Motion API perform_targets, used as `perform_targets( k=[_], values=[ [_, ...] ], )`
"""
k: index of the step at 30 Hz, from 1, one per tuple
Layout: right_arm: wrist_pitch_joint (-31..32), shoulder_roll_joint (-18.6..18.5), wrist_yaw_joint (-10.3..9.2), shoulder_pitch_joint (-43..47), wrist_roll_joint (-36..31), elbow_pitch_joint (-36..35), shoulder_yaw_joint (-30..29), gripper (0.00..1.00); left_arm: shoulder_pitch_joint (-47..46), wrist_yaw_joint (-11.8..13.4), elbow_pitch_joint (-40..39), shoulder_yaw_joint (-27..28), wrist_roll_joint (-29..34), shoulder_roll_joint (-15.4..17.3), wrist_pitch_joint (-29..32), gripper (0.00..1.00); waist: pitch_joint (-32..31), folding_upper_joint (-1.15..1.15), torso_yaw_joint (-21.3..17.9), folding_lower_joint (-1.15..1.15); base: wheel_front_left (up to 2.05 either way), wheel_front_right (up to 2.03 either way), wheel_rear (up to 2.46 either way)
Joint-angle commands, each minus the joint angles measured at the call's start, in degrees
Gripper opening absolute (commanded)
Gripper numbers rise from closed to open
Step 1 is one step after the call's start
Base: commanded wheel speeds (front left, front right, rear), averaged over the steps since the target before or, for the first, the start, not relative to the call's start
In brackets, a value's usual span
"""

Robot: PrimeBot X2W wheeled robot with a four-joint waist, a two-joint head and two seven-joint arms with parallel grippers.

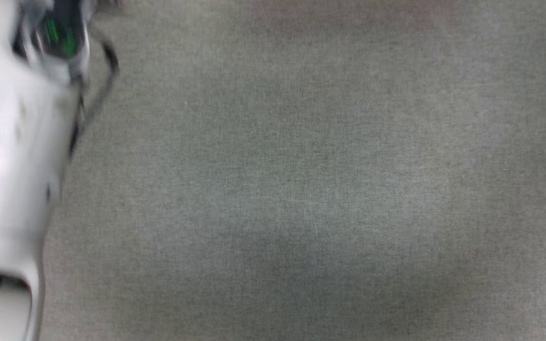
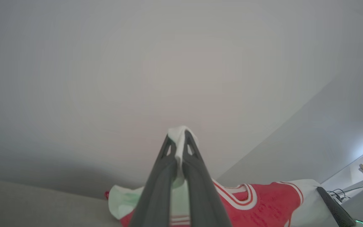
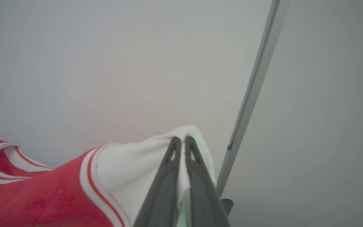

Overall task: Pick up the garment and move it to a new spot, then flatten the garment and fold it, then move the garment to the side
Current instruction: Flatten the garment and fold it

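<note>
Left wrist view: left gripper pinches a white sleeve of the shirt, jaws clamped tight on the cloth, red body and striped collar hanging below and to the side.
Right wrist view: right gripper pinches the other white sleeve, jaws narrow and gripping it, red cloth trailing off to the view's left; a pale pole stands beyond.
Head view: blurred pale forearm at the left edge over a bare grey surface.
Shirt: held up by both sleeves, stretched between the two grippers, apparently off the surface.
Step in hand: judged to be the carry to a new spot.
Next move: likely calls for lowering both grippers together, keeping the sleeves well apart so the shirt lands flat.
</note>
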Motion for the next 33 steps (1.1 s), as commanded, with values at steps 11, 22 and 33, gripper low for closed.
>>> perform_targets(
  k=[11,22,33],
  values=[
    [0.88,-9.25,-0.08,29.48,7.8,-21.02,1.93,0.0,36.01,-0.17,-23.11,-0.67,-10.65,9.34,-3.47,0.0,-6.31,0.0,-1.38,0.0,0.0,0.0,0.0],
    [6.96,-11.15,-0.08,51.12,6.56,-32.76,-6.89,0.0,59.62,0.46,-34.73,2.81,-10.53,11.01,-7.39,0.0,-9.41,0.0,-2.27,0.0,0.0,0.0,0.0],
    [14.91,-8.42,-0.08,69.33,1.99,-44.94,-20.29,0.0,73.44,2.37,-43.18,2.76,-6.42,10.6,-7.68,0.0,-10.77,0.0,-1.74,0.0,0.0,0.0,0.0]
  ],
)
